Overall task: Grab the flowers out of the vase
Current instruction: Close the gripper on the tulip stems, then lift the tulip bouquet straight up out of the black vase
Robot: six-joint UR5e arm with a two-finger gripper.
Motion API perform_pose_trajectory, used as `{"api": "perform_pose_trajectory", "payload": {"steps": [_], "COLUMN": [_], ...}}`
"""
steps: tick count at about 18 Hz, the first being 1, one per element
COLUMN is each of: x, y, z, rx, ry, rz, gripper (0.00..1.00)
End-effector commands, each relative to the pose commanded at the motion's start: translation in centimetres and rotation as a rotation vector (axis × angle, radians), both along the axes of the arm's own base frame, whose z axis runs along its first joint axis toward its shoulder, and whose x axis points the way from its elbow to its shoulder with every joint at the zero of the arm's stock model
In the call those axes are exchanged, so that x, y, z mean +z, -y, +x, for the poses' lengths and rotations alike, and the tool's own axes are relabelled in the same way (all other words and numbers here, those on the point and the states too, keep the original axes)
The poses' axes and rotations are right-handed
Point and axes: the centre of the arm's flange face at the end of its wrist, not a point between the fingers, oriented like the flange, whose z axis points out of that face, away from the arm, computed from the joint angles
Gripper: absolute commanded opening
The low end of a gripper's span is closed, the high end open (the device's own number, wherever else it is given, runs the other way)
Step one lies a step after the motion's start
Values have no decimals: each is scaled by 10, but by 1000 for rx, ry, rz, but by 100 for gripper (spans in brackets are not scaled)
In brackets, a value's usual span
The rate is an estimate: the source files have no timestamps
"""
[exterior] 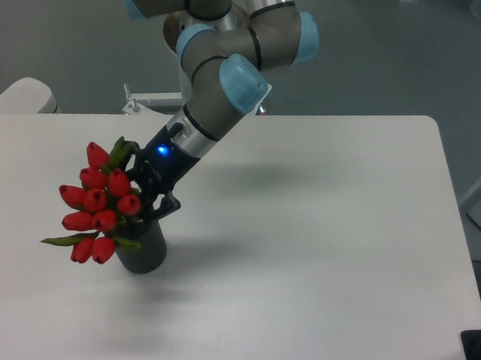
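Gripper (pixel 144 200) fingers reach in behind the flowers (pixel 95 213), apparently closing around the stems, though whether they are clamped I cannot tell. Red buds lean left over the dark vase (pixel 142 251). Grasping seems underway; next comes a lift clear of the mouth.

Flowers (pixel 96 206) in vase (pixel 142 250), claw (pixel 145 197) behind vase.

I work in a lab: my arm (pixel 222 73) is mounted at a plain white counter (pixel 319 234) above grey carpeted floor (pixel 379 58).
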Motion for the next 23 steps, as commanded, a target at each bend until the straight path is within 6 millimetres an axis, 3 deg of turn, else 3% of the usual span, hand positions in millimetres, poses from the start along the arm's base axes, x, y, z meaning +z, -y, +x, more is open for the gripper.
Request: {"api": "perform_pose_trajectory", "payload": {"steps": [7, 18, 23], "x": [3, 16, 40], "y": [1, 5, 14], "z": [0, -10, -12], "rx": [-3, 23, 61], "ry": [-9, -10, -16], "rz": [9, 25, 43], "gripper": [37, 36, 36]}}
